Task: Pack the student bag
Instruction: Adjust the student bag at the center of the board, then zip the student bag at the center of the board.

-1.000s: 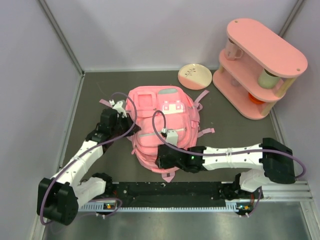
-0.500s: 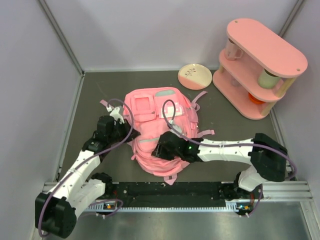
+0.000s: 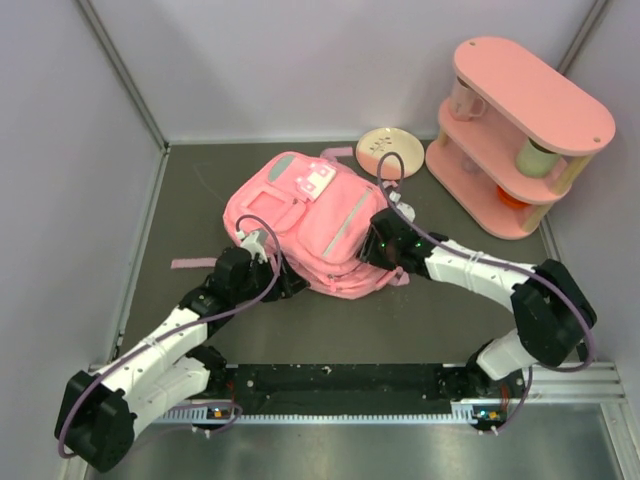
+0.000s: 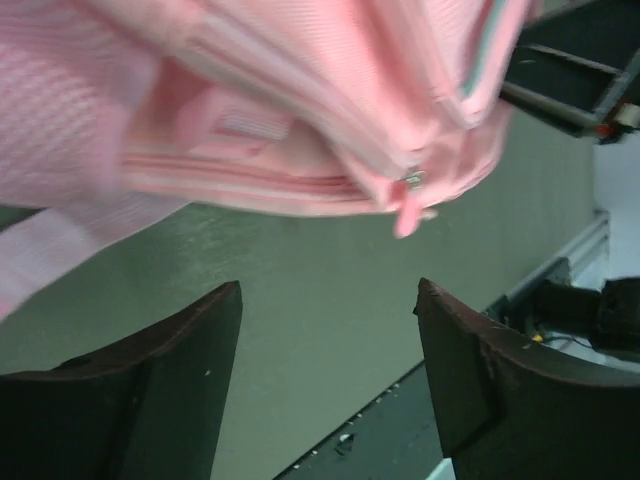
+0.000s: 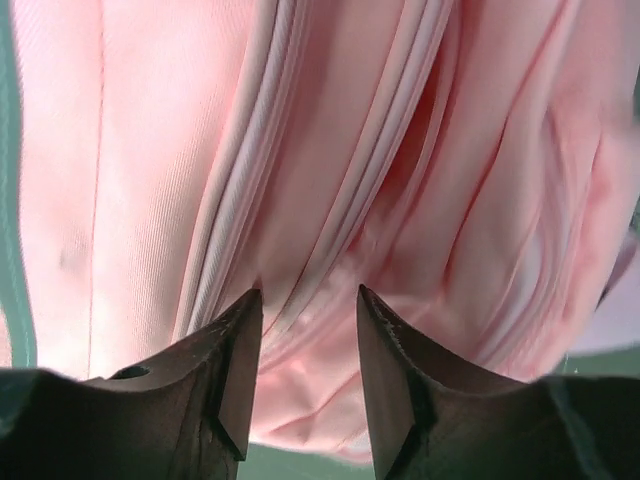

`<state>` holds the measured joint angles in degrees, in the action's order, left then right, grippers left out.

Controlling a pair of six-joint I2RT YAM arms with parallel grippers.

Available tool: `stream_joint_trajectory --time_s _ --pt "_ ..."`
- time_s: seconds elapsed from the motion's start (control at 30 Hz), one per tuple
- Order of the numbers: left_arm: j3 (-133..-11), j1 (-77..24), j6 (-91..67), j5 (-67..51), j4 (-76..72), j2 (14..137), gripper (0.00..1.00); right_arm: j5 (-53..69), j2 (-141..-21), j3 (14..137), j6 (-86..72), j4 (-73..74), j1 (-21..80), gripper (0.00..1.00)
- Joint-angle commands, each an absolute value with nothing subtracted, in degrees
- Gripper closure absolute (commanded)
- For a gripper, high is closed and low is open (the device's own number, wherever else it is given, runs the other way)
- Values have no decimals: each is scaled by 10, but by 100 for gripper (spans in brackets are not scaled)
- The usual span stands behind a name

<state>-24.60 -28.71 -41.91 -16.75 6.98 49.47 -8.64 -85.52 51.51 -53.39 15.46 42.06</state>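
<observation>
Student bag (image 3: 300, 225) has turned, slid back; right gripper (image 5: 306, 296) perhaps pinching it.

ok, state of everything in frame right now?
student bag: lying front-up, skewed diagonally; zipped or not, cannot tell
left gripper: open, empty, just off the bag's edge
right gripper: fingers against the bag fabric; grip cannot tell
plate: lying flat behind the bag
shelf: upright

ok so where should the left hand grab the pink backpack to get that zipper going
Likely the small pink pull tab dangling off the zipper at the student bag's lower edge. It hangs clear of the fabric, just ahead of the open left hand, so advance straight from the arm's side and pinch the tab, not the bulky fabric.
</observation>
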Motion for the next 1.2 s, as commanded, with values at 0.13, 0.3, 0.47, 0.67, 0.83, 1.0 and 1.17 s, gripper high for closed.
stream_joint_trajectory --time_s 0.13,0.3,0.47,0.67,0.83,1.0,1.17 --pt "-280 -287 -402 -60 96 486 19 -78 -735 501 -505 136 503 41" --pt "-295 -287 -409 -63 28 505 17 -96 -752 488 -534 104 565 41" --pt "-313 -287 -414 -57 4 540 16 -87 -788 497 -548 89 573 43" --pt "-320 -287 -419 -60 -22 593 16 -98 -815 511 -538 83 572 46" --pt "-328 -287 -418 -63 -22 608 16 -112 -829 526 -533 90 574 57" --pt "-332 -287 -418 -64 -18 613 17 -149 -840 543 -539 107 599 59" --pt "-336 -287 -417 -67 -13 611 18 -185 -866 560 -527 105 602 64"
